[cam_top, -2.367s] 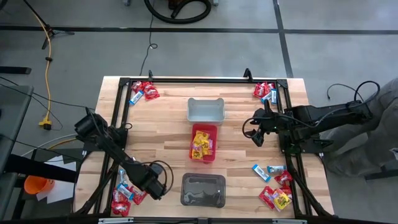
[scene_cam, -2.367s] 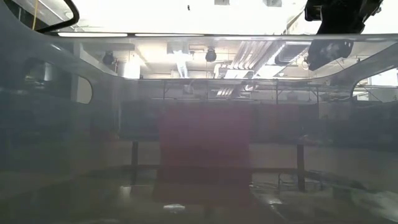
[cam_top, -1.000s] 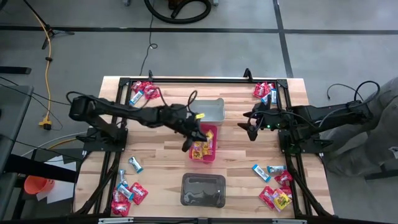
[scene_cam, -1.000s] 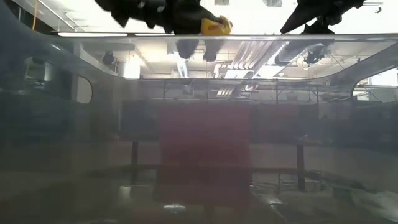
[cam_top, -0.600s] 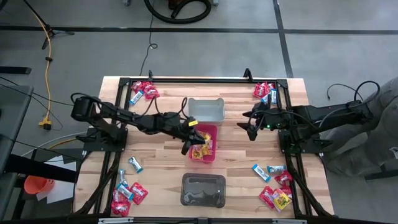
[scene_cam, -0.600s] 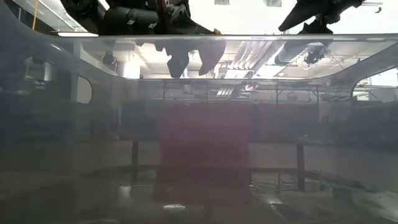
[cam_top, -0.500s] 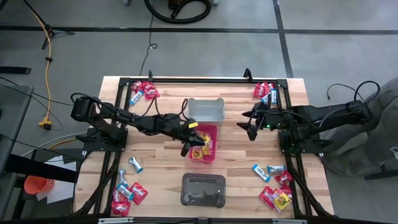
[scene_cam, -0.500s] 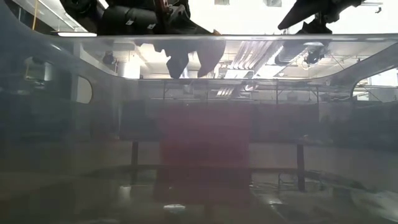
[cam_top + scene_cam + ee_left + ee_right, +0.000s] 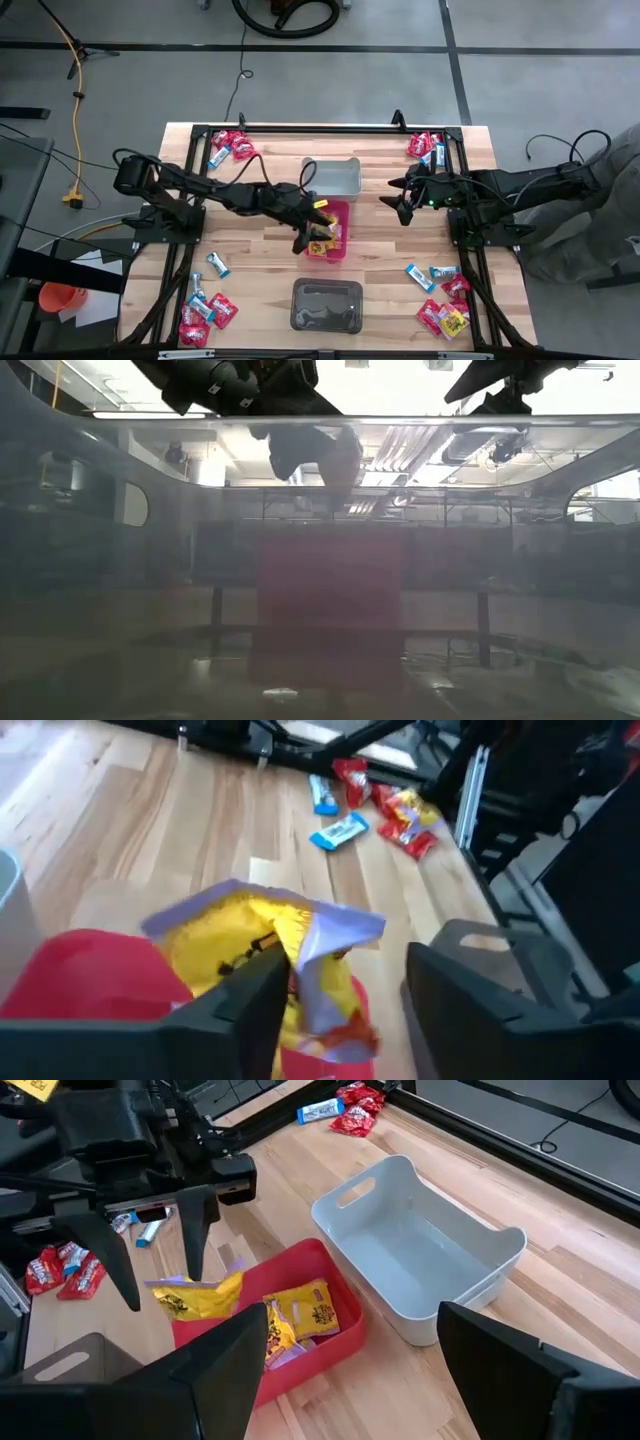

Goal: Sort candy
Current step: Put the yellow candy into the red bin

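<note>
As we find it, the sort stands mid-drop, with one packet at the red bin.
Left gripper (image 9: 308,226): over the red bin (image 9: 343,246); we see its fingers (image 9: 196,1240) spread apart, clamped on nothing.
Yellow packet (image 9: 196,1294): just below and between those fingers, at the bin's near rim; we cannot tell whether it has landed or is touching them.
Other yellow packets (image 9: 303,1312): lying in the red bin, just beyond the left gripper.
Right gripper (image 9: 401,204): waiting off to the side of the grey bin (image 9: 331,177), fingers wide apart, empty.
Loose candy (image 9: 207,303): heaps near the table corners, well apart from both grippers.
Handling: we judge the packets light, soft and crinkly, likely slippery; best pinched across the flat middle or a sealed end.
</note>
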